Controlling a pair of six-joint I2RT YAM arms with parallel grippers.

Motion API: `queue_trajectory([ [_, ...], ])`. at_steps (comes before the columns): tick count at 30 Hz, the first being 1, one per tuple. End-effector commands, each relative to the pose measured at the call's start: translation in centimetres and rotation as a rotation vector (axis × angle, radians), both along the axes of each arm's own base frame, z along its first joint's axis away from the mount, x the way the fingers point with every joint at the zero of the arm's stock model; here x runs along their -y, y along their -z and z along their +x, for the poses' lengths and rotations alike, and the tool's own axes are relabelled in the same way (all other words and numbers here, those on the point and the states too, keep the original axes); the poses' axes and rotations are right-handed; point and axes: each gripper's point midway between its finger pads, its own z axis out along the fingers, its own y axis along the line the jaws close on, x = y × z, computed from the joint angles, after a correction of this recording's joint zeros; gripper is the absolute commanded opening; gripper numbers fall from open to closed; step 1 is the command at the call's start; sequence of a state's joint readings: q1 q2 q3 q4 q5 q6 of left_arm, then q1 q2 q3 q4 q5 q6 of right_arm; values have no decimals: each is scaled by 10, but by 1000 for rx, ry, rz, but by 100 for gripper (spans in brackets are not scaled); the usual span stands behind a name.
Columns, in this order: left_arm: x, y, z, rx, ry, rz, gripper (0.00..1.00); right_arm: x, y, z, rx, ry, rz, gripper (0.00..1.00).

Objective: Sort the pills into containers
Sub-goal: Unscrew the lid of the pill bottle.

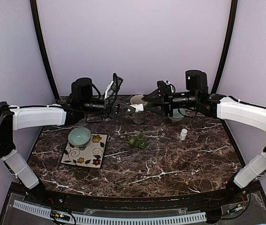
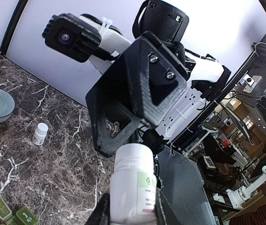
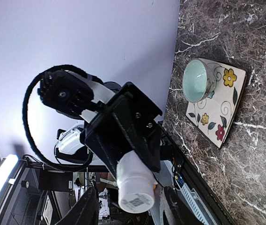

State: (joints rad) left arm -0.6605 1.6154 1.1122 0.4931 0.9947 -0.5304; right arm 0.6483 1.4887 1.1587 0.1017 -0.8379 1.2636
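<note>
the left gripper (image 2: pixel 133 208) clamps a white bottle (image 2: pixel 133 178) that lies level in the air, one end pointing into the right gripper (image 3: pixel 129 208); whether those jaws grip it i cannot tell. below the two, nearer the arm bases, the dark green pill box (image 1: pixel 138 140) lies flat on the veined brown marble table (image 1: pixel 180 164), its strip slanting to the edge. pale lilac walls (image 1: pixel 133 42) stand behind.

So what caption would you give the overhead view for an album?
Above a marble table, the left gripper holds a white pill bottle out to the open right gripper.
</note>
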Motion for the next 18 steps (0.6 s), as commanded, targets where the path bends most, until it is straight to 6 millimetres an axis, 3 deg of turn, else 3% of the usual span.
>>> queue_trajectory([
  [1,2,-8,-1,32,17,-9,0,-7,-26,-3,54,-33,64,44],
  [18,3,-14,0,35,17,-16,0,-9,-11,-7,39,-48,33,43],
])
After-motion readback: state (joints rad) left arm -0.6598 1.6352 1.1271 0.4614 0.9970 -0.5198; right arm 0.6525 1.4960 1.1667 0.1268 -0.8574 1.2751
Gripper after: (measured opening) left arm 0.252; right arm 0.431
